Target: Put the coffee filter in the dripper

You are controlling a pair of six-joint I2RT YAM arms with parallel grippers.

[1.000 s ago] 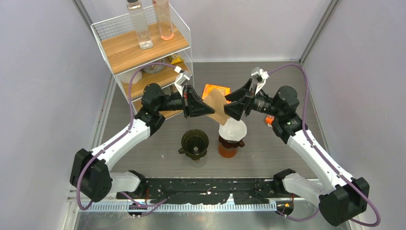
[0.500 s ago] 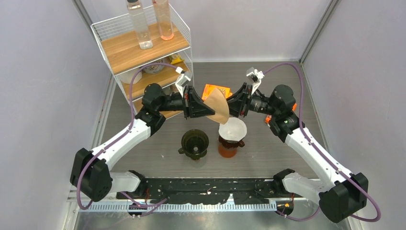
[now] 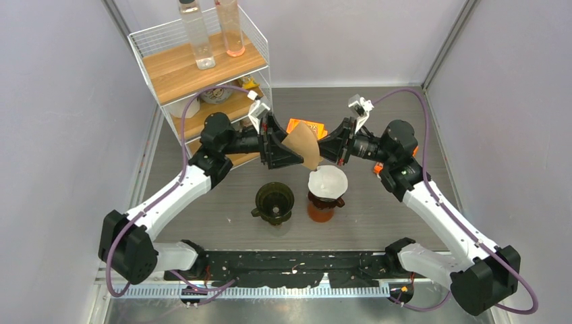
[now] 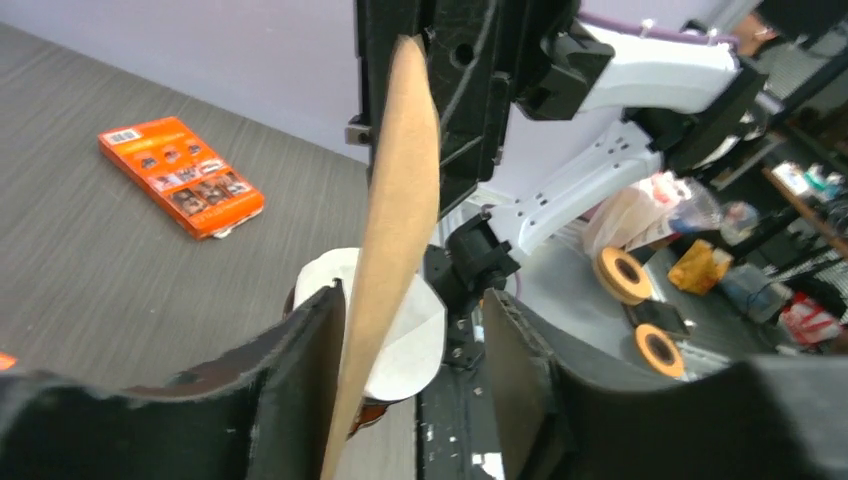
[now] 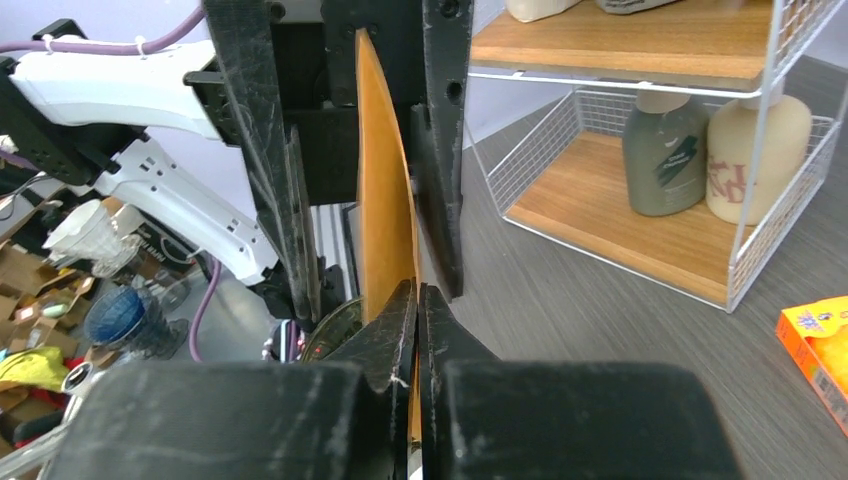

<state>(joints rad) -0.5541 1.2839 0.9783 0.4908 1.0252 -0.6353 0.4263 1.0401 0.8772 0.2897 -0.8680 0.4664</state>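
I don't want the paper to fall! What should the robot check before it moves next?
1. Grip: right end effector shut on brown filter: ok.
2. Handoff: left end effector open: ok.
3. Clearance: filter off left fingers: cannot tell.
4. Target: dark dripper empty, upright: ok.
5. Position: filter above dark dripper: not ok.
6. Shape: filter opened into cone: not ok, flat.
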